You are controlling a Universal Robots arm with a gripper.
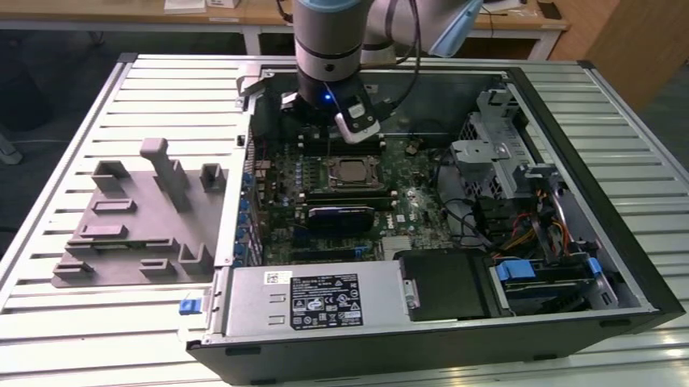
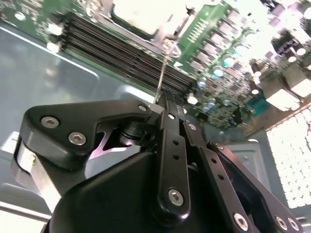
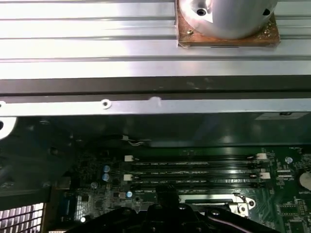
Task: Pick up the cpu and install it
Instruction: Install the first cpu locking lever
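Fingers [image 2: 170, 112] pinched shut on the thin socket lever [image 2: 163, 73], cpu [image 1: 350, 172] sitting on the motherboard [image 1: 282, 173] just beyond: lose that grip and the lever could spring back, chip unclamped.

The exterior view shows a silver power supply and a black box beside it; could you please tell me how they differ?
The power supply is silver metal with labels on top; the black box is dark and plain-topped. The power supply is wider than the black box. It lies toward the exterior view's left, the black box toward its right. Both are flat, rectangular units, side by side along the case wall nearest the camera.
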